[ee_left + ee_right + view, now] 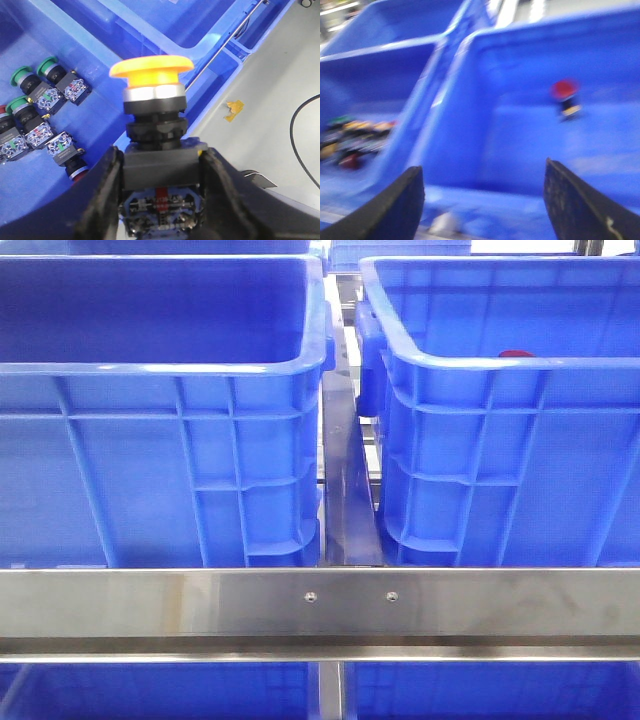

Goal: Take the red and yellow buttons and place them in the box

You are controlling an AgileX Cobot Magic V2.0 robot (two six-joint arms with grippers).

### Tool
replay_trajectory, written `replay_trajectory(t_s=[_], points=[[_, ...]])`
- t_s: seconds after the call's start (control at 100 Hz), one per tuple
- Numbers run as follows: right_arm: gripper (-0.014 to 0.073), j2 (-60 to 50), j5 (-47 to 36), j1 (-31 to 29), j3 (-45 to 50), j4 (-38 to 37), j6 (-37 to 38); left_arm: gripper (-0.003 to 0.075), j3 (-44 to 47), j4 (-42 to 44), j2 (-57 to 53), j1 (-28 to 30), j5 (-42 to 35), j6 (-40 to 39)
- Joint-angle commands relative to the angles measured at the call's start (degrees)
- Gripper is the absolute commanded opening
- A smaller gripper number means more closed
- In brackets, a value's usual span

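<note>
- Yellow mushroom-capped push button (151,70), centre of the left wrist view, sits clamped by its black body between the left gripper (161,172) jaws. The hold is low, so a jolt could tip it free, I judge.
- Blue ribbed plastic box (500,440) at right of the front view holds the red button (565,90); releasing the yellow one over the gap between crates would lose it.
- Right gripper (482,192) jaws stand apart, empty; blur there hints at motion, so a rim strike seems possible.

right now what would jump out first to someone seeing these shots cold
The yellow button fills the left wrist view, its black body clamped in the left gripper above a blue crate of green-capped buttons. Across the gap, a red button lies alone in the right-hand box, the right gripper open before it.
</note>
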Motion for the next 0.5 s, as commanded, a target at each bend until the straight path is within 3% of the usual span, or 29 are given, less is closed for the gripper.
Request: replay_trajectory(t_s=[0.0, 0.28, 0.49], points=[[0.0531, 3.02, 5.56, -0.24, -3.43, 7.71, -0.24, -0.0019, -1.88, -0.44, -1.22, -0.46, -3.23, 0.04], [0.0531, 15.31, 21.95, 0.21, -10.10, 23.51, -3.79, -0.0019, -1.88, -0.44, -1.22, -0.46, -2.92, 0.04], [0.0531, 24.10, 26.16, 4.32, -12.32, 33.18, -7.40, -0.0019, -1.88, -0.44, -1.22, -0.46, -2.92, 0.04]])
